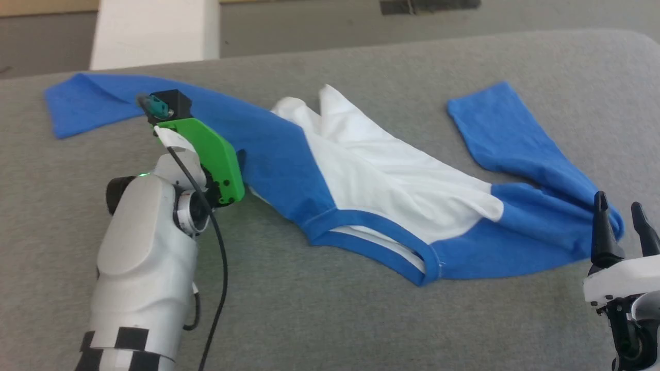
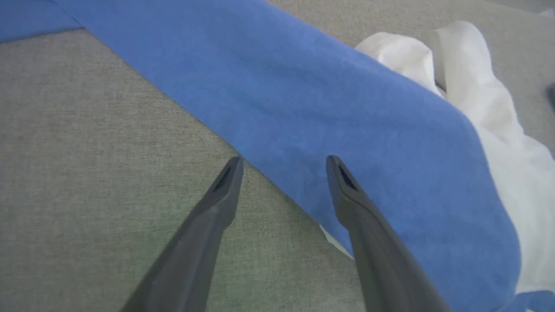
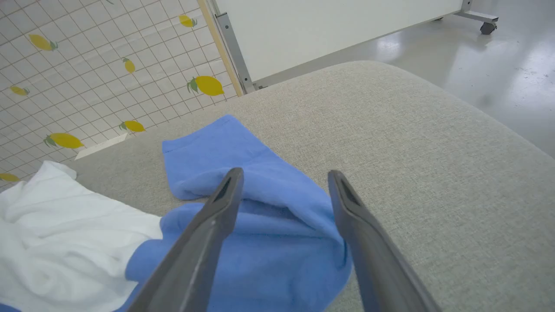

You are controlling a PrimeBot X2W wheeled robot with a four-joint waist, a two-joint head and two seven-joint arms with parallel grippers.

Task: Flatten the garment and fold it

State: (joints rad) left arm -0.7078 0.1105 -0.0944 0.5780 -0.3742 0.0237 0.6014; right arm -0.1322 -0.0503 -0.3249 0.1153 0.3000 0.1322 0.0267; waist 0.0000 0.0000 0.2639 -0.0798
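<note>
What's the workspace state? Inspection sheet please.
Surface: grey fabric tabletop with a rounded corner.
Job's things: garment not flat; white body bunched, one blue sleeve stretched out, the other doubled back.
Clutter: nothing seen.
Grippers: left gripper open, straddling the stretched sleeve's edge; right gripper open over the doubled sleeve.
Cables: black cable hanging beside the left forearm.
Surroundings: lemon-patterned panel, white wheeled board, glossy floor.

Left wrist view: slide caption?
Open left gripper poised at the blue sleeve edge of the garment, lying on the grey surface.
</note>
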